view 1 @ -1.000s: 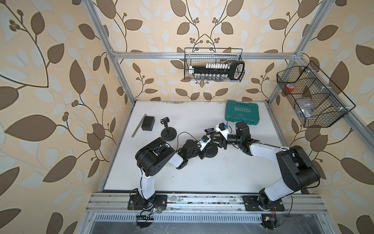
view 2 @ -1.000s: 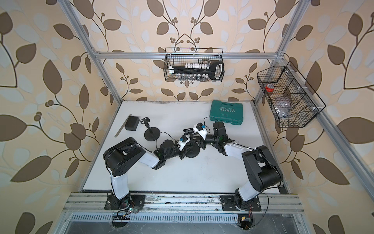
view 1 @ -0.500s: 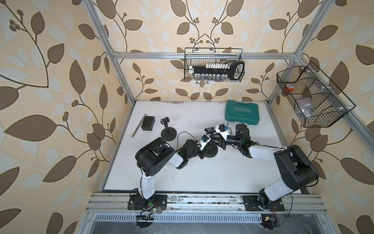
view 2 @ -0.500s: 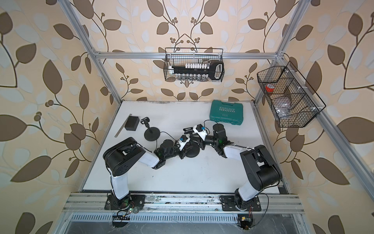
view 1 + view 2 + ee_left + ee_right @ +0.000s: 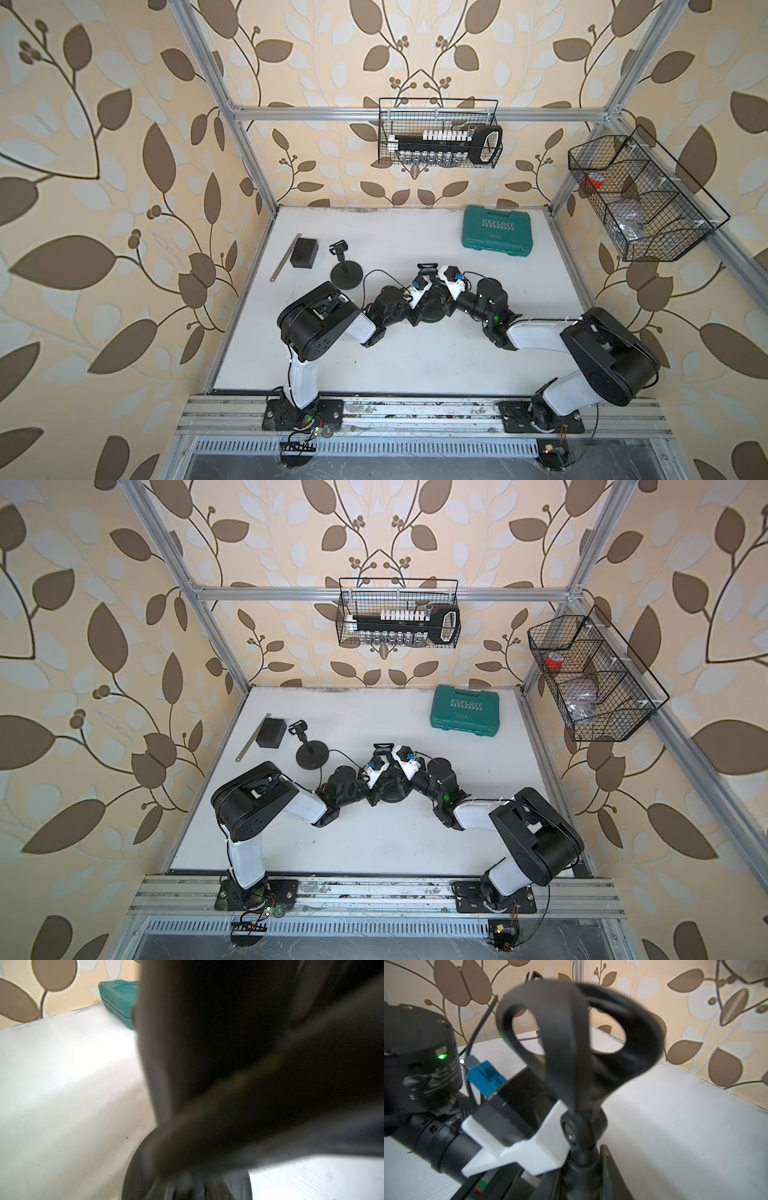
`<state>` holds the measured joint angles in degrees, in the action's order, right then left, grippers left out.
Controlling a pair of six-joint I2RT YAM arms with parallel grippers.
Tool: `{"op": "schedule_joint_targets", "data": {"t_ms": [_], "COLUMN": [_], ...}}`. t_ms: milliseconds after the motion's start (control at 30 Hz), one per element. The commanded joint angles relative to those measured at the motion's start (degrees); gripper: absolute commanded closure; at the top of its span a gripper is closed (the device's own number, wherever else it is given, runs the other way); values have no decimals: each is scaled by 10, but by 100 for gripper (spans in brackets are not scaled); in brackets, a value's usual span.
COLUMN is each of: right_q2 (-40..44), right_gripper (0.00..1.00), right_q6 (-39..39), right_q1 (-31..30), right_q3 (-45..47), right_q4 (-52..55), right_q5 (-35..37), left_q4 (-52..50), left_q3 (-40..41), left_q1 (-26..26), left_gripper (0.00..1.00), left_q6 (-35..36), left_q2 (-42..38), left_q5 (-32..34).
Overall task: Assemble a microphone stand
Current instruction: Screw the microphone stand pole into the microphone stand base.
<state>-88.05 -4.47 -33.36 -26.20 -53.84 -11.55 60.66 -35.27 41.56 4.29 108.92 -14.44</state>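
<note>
Standing upright, the microphone stand (image 5: 571,1064) sits between the right fingers (image 5: 614,1176).

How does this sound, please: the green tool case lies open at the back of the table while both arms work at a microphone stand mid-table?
Not quite: the green tool case is closed, as both top views show. It does lie at the back of the table, and the left arm and right arm work at a microphone stand mid-table.

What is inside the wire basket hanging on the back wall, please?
In the wire basket lies a black holder with white pieces and a looped handle, above a row of small silvery cylinders. Anything beneath them is covered.
</note>
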Motion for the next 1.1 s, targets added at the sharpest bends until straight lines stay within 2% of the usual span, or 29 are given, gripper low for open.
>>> {"op": "schedule_joint_targets", "data": {"t_ms": [0,67,200,533,667,767,800,933,1067], "right_q2": [-20,-27,-44,-78,-82,-68,-57,-4,36], "right_gripper": [100,100,100,100,100,100,96,70,55], "right_q6": [16,26,59,129,127,101,92,56,9], "right_q1": [-34,-50,-70,-163,-171,-167,-158,-102,-46], "right_q3": [22,22,30,32,30,32,30,20,3], "right_q4": [60,58,35,16,9,9,22,95,167], "right_q5": [126,149,174,319,327,305,287,145,22], "left_q4": [-10,-11,-18,-5,-5,-4,-4,-2,1], "left_q3": [3,-2,-14,-22,-21,-19,-18,-15,-11], "left_q1": [5,5,5,5,5,5,5,5,5], "left_gripper": [65,62,62,71,76,80,81,84,84], "left_q6": [2,2,3,-4,-2,1,3,5,5], "left_q2": [-17,-16,-16,2,8,15,17,24,32], "left_q5": [-9,-9,-10,8,18,19,19,20,20]}}
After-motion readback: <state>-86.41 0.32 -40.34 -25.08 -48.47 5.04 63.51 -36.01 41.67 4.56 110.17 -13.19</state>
